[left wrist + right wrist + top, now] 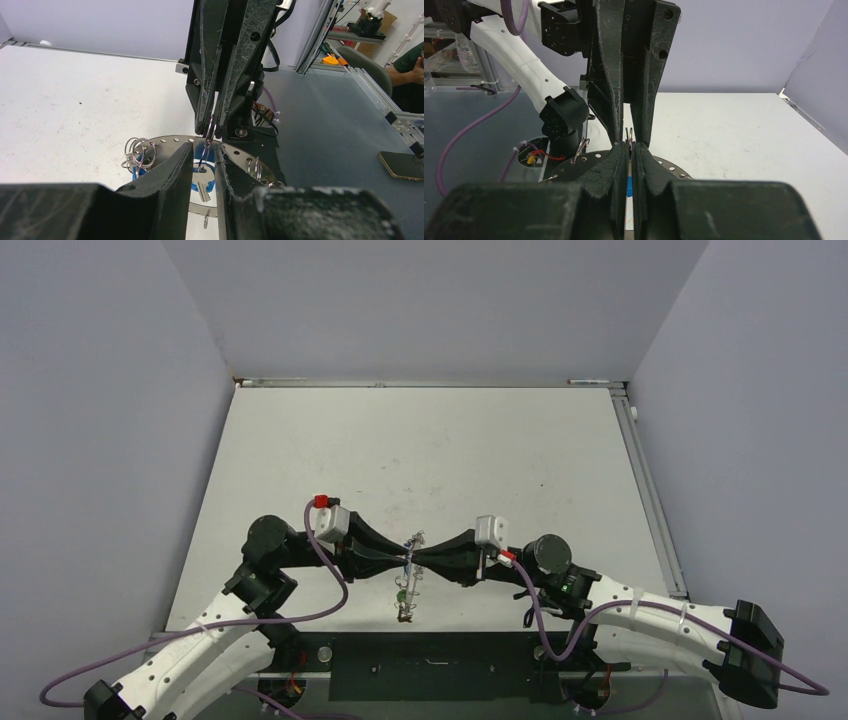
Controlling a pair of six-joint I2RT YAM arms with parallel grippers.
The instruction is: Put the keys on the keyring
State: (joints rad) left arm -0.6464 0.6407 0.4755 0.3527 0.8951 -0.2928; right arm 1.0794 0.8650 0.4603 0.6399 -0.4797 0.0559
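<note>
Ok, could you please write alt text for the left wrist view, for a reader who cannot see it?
The right gripper points down, shut on a small ring from which a blue-tagged key hangs, between the slightly parted fingers of the left gripper. Below is the wide grey keyring, holes along its rim.

The keyring (167, 140) is flat grey metal with a dull sheen. The key (202, 189) is bright metal with a blue plastic tag. The left gripper (205, 148) is rough, scuffed black plastic, the table (75, 100) matt white.
</note>
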